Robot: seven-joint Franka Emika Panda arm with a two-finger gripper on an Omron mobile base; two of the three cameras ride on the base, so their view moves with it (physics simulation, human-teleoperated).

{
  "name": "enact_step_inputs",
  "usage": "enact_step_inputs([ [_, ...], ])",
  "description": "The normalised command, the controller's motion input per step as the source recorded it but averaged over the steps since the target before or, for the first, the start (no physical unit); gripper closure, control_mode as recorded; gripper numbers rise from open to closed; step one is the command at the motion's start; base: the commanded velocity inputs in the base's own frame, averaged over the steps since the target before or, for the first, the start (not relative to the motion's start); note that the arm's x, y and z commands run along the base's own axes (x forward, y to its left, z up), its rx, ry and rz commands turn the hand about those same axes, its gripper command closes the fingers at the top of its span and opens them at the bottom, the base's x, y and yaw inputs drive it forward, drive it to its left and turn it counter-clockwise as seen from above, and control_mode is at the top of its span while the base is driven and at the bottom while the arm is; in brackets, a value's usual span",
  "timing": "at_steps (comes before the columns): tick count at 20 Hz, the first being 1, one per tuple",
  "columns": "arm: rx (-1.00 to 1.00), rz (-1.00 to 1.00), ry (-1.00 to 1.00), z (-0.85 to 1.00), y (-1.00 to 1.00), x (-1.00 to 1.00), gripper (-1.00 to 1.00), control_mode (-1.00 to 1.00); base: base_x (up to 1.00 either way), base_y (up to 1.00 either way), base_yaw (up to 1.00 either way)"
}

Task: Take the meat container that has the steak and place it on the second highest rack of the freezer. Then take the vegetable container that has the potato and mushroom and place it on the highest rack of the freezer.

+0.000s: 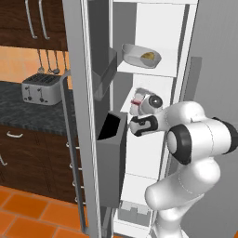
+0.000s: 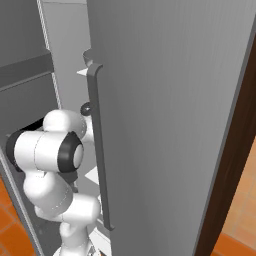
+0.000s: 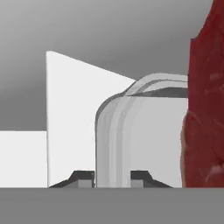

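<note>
White arm (image 1: 195, 139) bent at elbow, reaching forward, end effector (image 3: 113, 178) fingers slightly parted

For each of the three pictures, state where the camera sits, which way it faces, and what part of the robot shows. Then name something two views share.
Left base view: behind the arm's left, facing the open freezer; arm lower right, vegetable container on a shelf.
Right base view: behind the arm's right, facing a grey door with a long handle; arm lower left.
Hand view: on the hand, looking along the gripper at a grey tub and the steak.
Shared: both base views show the arm.
</note>
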Motion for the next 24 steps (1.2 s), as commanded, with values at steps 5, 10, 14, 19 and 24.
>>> enact_step_inputs([
  [5,0.00,0.00,-0.06,0.24,0.00,-0.32,-1.00,-1.00,0.00,0.00,0.00],
  [10,0.00,0.00,-0.08,0.68,0.01,-0.58,-1.00,-1.00,0.00,0.00,0.00],
  [14,-0.01,0.00,-0.01,0.97,0.06,-0.84,-1.00,-1.00,0.00,0.00,0.00],
  [19,-0.13,0.02,0.00,0.78,0.03,-0.85,-1.00,-1.00,0.00,0.00,0.00],
  [24,-0.18,0.19,0.00,0.34,0.00,-0.99,-1.00,-1.00,0.00,0.00,0.00],
])
